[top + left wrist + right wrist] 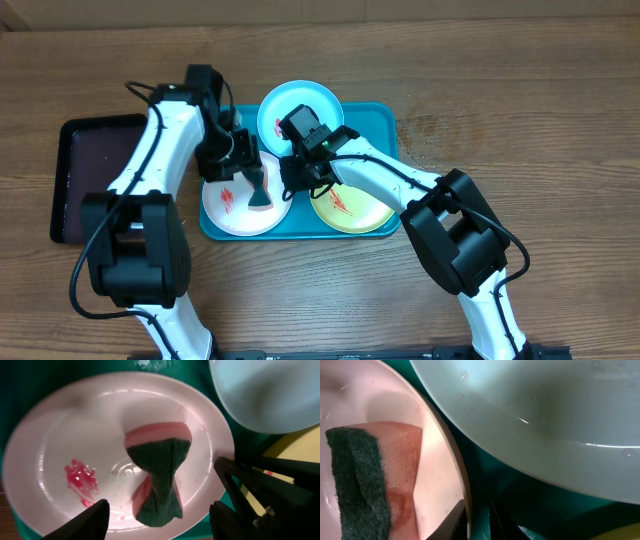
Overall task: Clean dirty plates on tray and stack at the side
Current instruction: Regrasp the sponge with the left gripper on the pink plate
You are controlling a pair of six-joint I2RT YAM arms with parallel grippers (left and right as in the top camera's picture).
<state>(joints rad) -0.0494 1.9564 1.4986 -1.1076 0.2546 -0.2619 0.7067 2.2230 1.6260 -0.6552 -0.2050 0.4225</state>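
one turquoise tray point(378, 118) and one black tray point(92, 170) lie on wooden table point(540, 90).

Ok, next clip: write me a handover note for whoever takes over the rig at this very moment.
Left gripper: open, over the green-and-pink sponge lying on the round white plastic plate.
Right gripper: fingers straddle that plate's rim; cannot tell if it is clamped.
Things: white plate, light blue plate and yellow-green plate all sit in the turquoise rectangular tray.
Done: nothing visible; all three plates show red smears, none stacked aside.
Left: take the sponge, wipe each plate, stack them beside the tray.
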